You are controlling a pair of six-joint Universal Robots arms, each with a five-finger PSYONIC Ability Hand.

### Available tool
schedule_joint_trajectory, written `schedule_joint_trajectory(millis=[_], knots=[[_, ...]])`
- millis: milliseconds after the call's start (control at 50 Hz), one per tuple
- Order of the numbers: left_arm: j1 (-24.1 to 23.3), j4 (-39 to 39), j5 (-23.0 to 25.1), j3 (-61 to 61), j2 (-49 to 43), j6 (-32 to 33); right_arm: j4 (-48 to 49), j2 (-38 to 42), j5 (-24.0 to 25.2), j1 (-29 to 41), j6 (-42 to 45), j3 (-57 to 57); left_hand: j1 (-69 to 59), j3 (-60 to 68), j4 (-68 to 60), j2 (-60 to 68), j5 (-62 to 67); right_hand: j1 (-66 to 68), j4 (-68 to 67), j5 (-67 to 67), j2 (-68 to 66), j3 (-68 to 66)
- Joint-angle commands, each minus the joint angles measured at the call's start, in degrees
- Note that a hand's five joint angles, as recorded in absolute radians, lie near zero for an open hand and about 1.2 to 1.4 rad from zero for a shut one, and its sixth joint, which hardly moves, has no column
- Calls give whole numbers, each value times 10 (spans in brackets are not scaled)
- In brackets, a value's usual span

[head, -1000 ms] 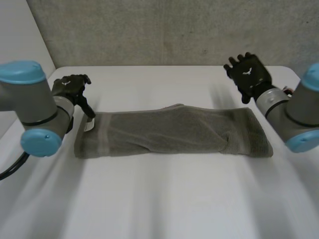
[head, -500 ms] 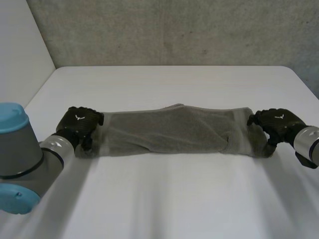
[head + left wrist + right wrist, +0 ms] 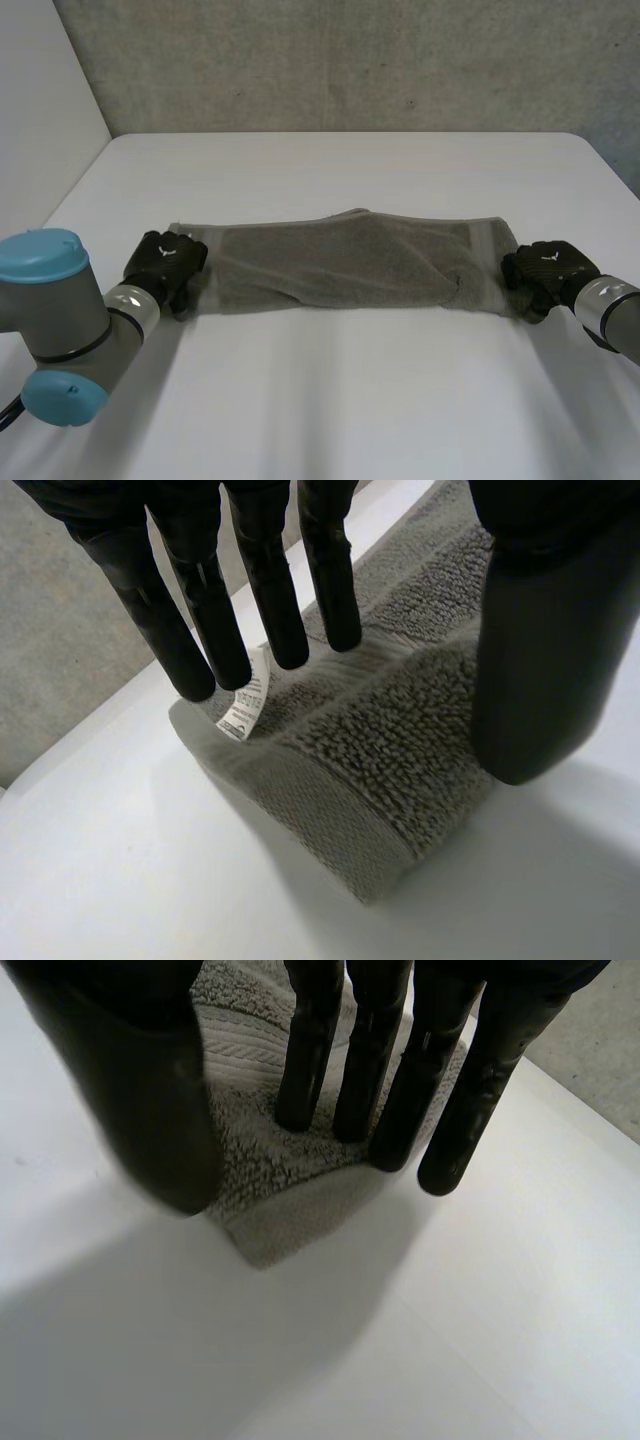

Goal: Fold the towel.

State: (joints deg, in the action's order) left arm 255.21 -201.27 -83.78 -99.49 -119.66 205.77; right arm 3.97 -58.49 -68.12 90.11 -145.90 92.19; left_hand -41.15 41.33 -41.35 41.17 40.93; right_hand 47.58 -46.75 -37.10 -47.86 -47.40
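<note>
Two hands sit on the towel [image 3: 340, 265], one at each short end: the left hand [image 3: 165, 258] and the right hand [image 3: 545, 270]. In each wrist view the fingers [image 3: 270, 600] are straight and spread with their tips on the cloth. The thumb [image 3: 545, 650] stands apart at the near edge, so the end lies between them with no closed pinch. In my judgement this placing prepares a grasp of both ends at once.

The towel lies lengthways across the middle of the surface [image 3: 350, 400], doubled into a long band. It is grey-brown looped pile with a flat woven stripe near each end. A white label [image 3: 245, 708] sits by the left fingertips, and a crease shows near the right end.
</note>
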Motion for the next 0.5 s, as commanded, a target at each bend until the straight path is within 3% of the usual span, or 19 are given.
schedule_joint_trajectory(millis=[20,180,300,500], knots=[[-1,0,0,-3,-6,0,17,3,-2,-1,11,-3,-81,79,-79,80,-17,266,-274,-270,-263,-267],[1,0,-1,2,-8,1,22,9,-25,-3,30,-10,-192,190,-190,192,94,324,-333,-329,-321,-326],[20,3,-1,0,4,0,22,8,-56,-16,41,-15,-185,183,-183,185,87,324,-333,-329,-321,-326],[20,4,-2,-3,30,1,38,2,-60,-15,52,-7,-163,162,-161,163,65,324,-333,-329,-321,-326]])
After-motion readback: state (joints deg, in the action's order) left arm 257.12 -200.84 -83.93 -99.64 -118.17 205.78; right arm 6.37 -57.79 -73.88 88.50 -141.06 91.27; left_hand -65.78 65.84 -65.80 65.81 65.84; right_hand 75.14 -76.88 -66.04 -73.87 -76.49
